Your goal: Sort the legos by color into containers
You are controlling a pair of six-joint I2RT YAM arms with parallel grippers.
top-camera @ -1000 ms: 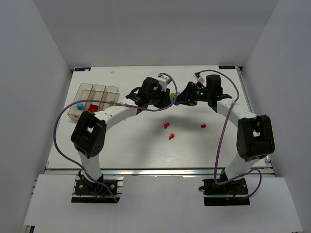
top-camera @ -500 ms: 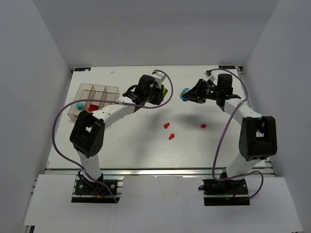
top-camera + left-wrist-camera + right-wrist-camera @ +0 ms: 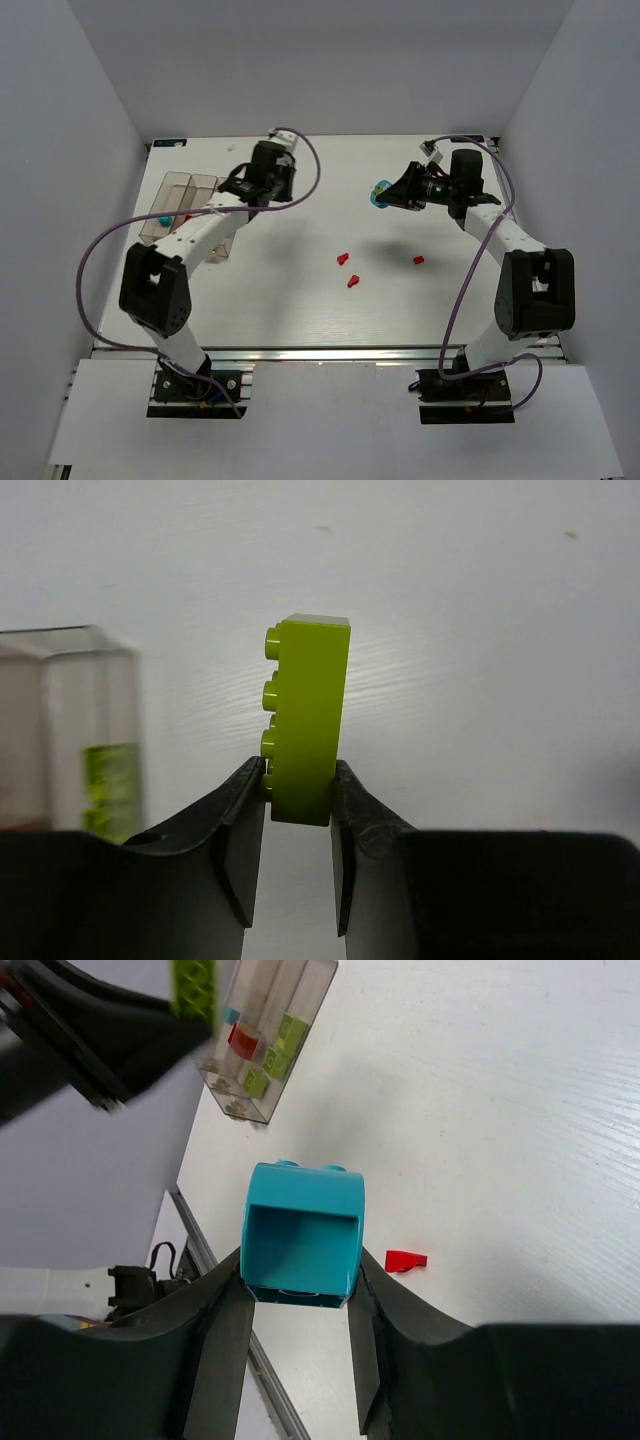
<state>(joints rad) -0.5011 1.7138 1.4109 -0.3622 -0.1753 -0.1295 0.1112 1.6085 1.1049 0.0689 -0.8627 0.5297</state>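
My left gripper (image 3: pixel 298 795) is shut on a lime green lego (image 3: pixel 308 720), held on end above the white table just right of the clear containers (image 3: pixel 70 730); a green brick (image 3: pixel 110 785) lies inside the nearest bin. From above, the left gripper (image 3: pixel 245 183) hovers at the right end of the containers (image 3: pixel 185 190). My right gripper (image 3: pixel 300 1280) is shut on a cyan-blue lego (image 3: pixel 302 1232), hollow underside toward the camera, raised over the table's back middle (image 3: pixel 381 190). The containers (image 3: pixel 275 1030) hold red, green and cyan bricks.
Three red lego bits lie on the table: one (image 3: pixel 342 258) near the centre, one (image 3: pixel 352 281) just below it, one (image 3: pixel 419 260) to the right. A red bit (image 3: pixel 405 1259) shows beside the right fingers. A cyan brick (image 3: pixel 163 218) sits in the leftmost bin.
The left arm has swung left from the table's middle to the containers, carrying the green lego. The right gripper has drawn back to the right with the cyan lego.
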